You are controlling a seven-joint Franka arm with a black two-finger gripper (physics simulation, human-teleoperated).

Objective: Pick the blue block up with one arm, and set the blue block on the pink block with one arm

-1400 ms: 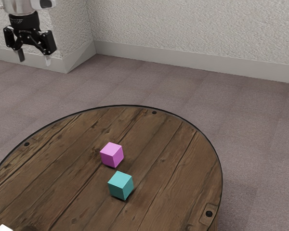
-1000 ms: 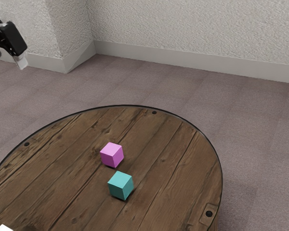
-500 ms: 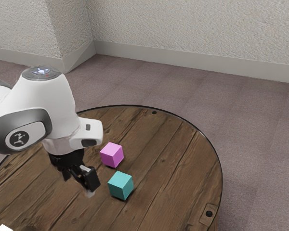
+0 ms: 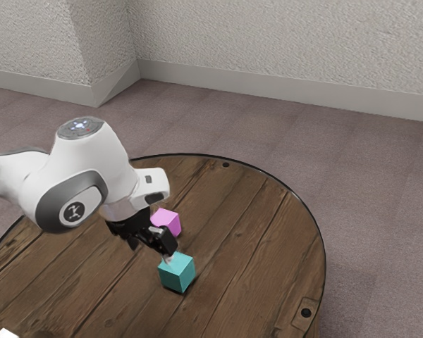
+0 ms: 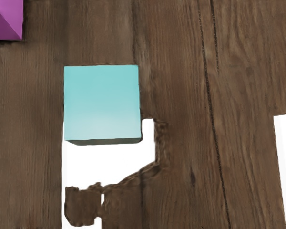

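Well, my pincer (image 4: pixel 155 255) hangs wide and low over the wooden table (image 4: pixel 268 211), with the pink block (image 4: pixel 168 222) close behind it. Just beside it the blue block (image 4: pixel 178 273) rests on the table, one tip over its top edge. If I drop from here, I judge that tip could land on the block and shove or tip it.

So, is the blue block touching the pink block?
Apart. The wrist view shows a strip of bare wooden table between the blue block and the pink block; their edges do not meet.
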